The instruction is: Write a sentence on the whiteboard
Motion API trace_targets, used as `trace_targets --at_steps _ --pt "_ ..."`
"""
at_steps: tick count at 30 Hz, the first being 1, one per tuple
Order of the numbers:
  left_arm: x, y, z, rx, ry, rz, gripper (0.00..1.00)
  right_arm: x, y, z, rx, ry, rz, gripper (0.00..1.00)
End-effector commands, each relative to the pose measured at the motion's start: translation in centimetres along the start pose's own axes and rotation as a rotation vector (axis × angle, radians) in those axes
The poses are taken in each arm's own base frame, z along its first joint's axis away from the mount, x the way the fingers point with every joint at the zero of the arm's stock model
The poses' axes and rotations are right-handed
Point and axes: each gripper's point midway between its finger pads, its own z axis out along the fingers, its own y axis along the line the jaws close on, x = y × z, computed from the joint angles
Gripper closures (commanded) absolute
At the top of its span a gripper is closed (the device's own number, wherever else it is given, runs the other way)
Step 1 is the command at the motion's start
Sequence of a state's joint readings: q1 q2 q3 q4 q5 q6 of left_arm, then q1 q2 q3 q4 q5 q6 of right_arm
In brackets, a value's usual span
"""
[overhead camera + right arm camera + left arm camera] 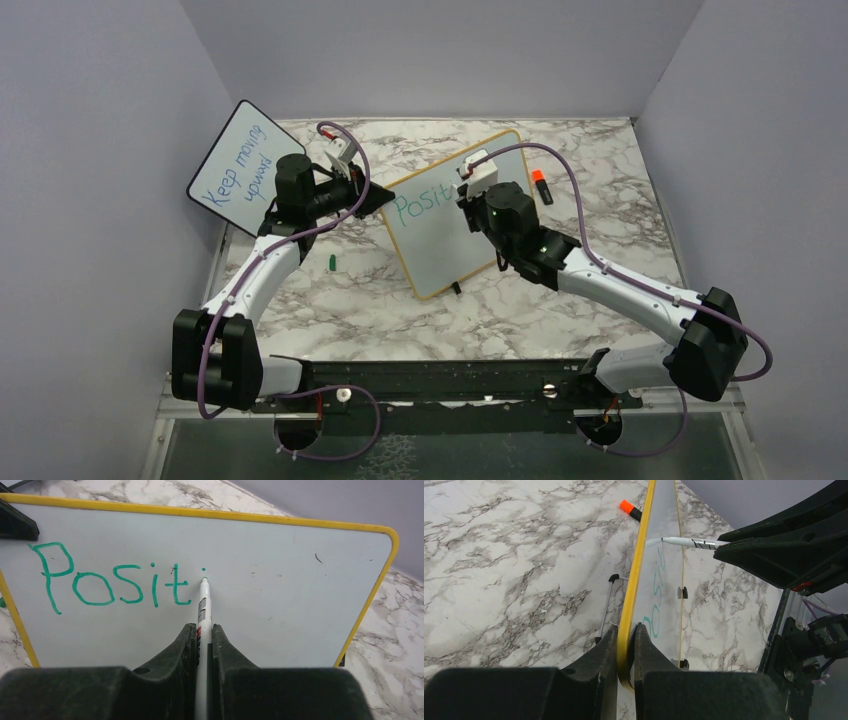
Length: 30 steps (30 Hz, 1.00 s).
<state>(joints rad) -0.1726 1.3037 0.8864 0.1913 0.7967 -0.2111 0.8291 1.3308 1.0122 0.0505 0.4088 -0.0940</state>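
1. Marbled tabletop (330, 300) carries the whiteboard (445, 250) near its centre.
2. Left end effector (626, 647) is clamped on its yellow edge.
3. Right end effector (204, 635) pinches a marker (203, 602), tip by the sentence (115, 582), "Posit".

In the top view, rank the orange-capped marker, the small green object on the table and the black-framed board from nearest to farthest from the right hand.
1. Orange-capped marker: lying on the table just to the right of the right hand.
2. Small green object: on the table to the left, nearer the arm bases.
3. Black-framed board: far left, by the wall.
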Motion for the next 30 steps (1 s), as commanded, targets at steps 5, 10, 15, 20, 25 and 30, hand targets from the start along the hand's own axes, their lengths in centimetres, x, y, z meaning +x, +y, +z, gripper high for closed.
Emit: trace_targets --at_steps 5,10,15,20,25,30 --pt "3.8 1.0 0.2 -0.036 0.107 -0.027 1.00 1.9 0.3 0.3 -0.011 0.052 -0.001 1.00" --pt "3.7 0.9 0.2 -0.036 0.106 -0.026 1.00 3.2 0.3 -0.3 -0.016 0.099 -0.007 1.00" --pt "3.8 1.0 0.2 -0.038 0.107 -0.028 1.00 4.4 0.6 -0.6 -0.038 0.143 -0.016 1.00" --pt "3.8 1.0 0.2 -0.038 0.108 -0.028 1.00 5.5 0.8 -0.8 -0.046 0.179 -0.023 1.00" --pt "3.8 1.0 0.2 -0.038 0.108 -0.028 1.00 5.5 0.7 -1.0 -0.042 0.176 -0.017 1.00" --pt "3.9 1.0 0.2 -0.038 0.110 -0.030 1.00 3.8 0.4 -1.1 -0.038 0.121 -0.004 1.00"
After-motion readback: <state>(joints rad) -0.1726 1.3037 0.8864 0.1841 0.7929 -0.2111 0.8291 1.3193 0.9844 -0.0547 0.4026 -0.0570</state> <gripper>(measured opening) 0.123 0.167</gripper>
